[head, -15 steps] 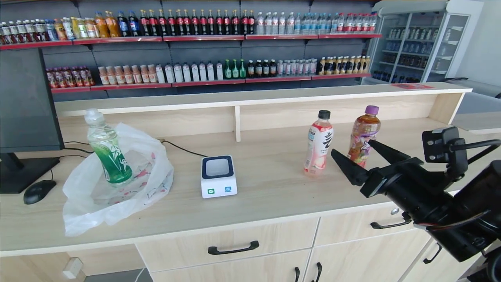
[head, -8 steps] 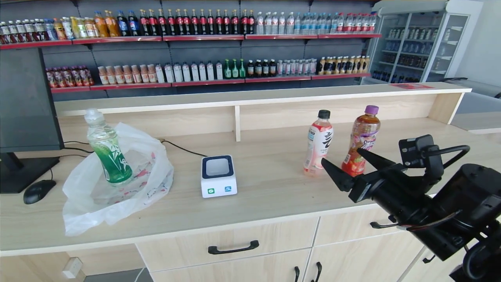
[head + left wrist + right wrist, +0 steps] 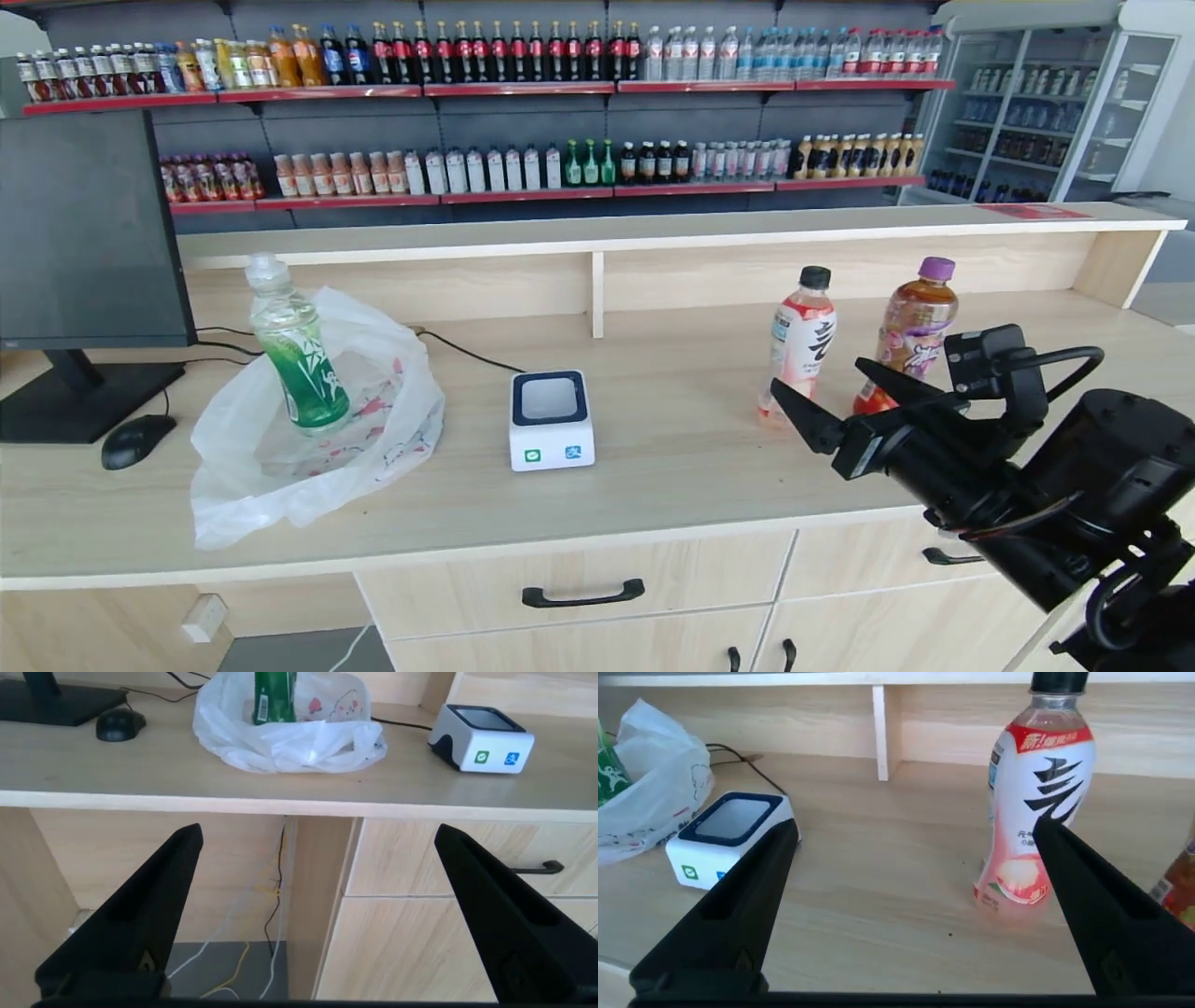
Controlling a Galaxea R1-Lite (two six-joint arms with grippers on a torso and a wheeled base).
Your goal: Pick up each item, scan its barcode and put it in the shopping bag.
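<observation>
Counter (image 3: 672, 439) layout: pink bottle (image 3: 803, 327) stands right of the scanner (image 3: 551, 420), purple-capped bottle (image 3: 920, 313) farther right. Right gripper (image 3: 817, 373), fingers spread, hangs near both; a misaligned closure may topple either bottle.

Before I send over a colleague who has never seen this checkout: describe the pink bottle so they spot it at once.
On the long wooden counter, look to the right of the white scanner box, where two bottles stand upright side by side. It is the pink bottle nearer the scanner, with a black cap and white label; its neighbour is amber with a purple cap.
</observation>
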